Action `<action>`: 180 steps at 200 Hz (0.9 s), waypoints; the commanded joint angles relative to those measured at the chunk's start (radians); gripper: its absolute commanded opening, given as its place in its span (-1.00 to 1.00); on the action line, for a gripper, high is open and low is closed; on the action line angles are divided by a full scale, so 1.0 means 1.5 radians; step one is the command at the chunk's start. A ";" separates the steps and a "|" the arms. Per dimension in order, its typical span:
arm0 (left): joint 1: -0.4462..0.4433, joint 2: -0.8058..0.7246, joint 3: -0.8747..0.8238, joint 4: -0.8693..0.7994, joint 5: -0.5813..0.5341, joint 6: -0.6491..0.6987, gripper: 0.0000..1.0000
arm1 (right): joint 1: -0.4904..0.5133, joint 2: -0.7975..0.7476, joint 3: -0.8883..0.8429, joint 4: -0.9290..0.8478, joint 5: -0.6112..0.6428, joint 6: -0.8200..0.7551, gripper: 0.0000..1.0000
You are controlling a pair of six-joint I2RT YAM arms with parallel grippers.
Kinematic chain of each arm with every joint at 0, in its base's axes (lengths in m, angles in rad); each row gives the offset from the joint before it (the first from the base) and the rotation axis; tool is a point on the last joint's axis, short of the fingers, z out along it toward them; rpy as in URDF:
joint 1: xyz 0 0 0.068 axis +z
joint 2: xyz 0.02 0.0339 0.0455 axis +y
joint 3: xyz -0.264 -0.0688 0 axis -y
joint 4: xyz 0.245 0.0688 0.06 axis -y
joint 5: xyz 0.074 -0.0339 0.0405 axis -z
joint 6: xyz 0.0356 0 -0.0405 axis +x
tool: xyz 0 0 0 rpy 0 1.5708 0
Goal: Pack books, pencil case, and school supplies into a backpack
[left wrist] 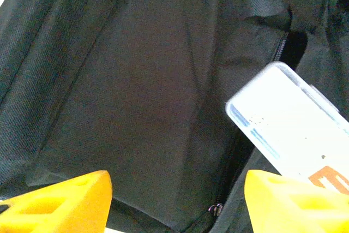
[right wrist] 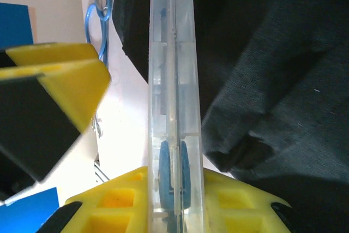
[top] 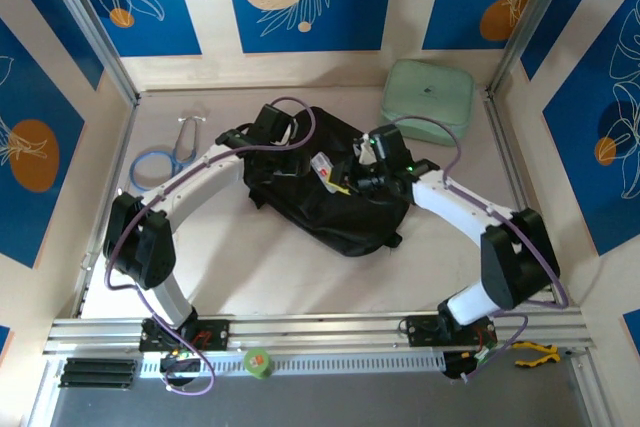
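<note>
Pale tabletop (top: 300,267) carries the black backpack (top: 300,197), which lies right under both grippers. The right gripper (right wrist: 175,204) is clamped on the pencil case (right wrist: 172,80), which sticks out edge-on fwd of its fingers, over the bag fabric. The left gripper (left wrist: 177,200) is spread wide w/ nothing btwn its fingers; the case sits just to its right, by a zip line.

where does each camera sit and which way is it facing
Top external: above and behind the bases, looking down on left arm, right arm and backpack.
Left wrist: close over backpack fabric, left gripper at the bottom edge.
Right wrist: sighting along the edge-on pencil case, left gripper at left and right gripper below.
Shared: both wrist views catch the pencil case.
</note>
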 commanded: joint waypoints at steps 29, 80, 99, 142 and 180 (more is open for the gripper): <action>0.012 0.010 -0.017 -0.005 0.016 -0.002 0.36 | 0.035 0.052 0.095 -0.192 0.141 0.101 -0.78; 0.017 0.025 -0.006 -0.010 0.014 0.010 0.42 | 0.040 0.003 0.076 -0.281 0.207 0.149 -0.85; 0.015 0.035 0.006 -0.018 0.016 0.020 0.42 | 0.029 -0.019 0.039 -0.265 0.195 0.154 -0.85; 0.007 0.049 0.037 -0.028 0.025 0.040 0.37 | -0.006 -0.022 -0.049 -0.177 0.122 0.154 -0.89; -0.025 0.068 0.074 -0.051 0.004 0.099 0.33 | -0.024 -0.026 -0.119 -0.109 0.086 0.147 -0.89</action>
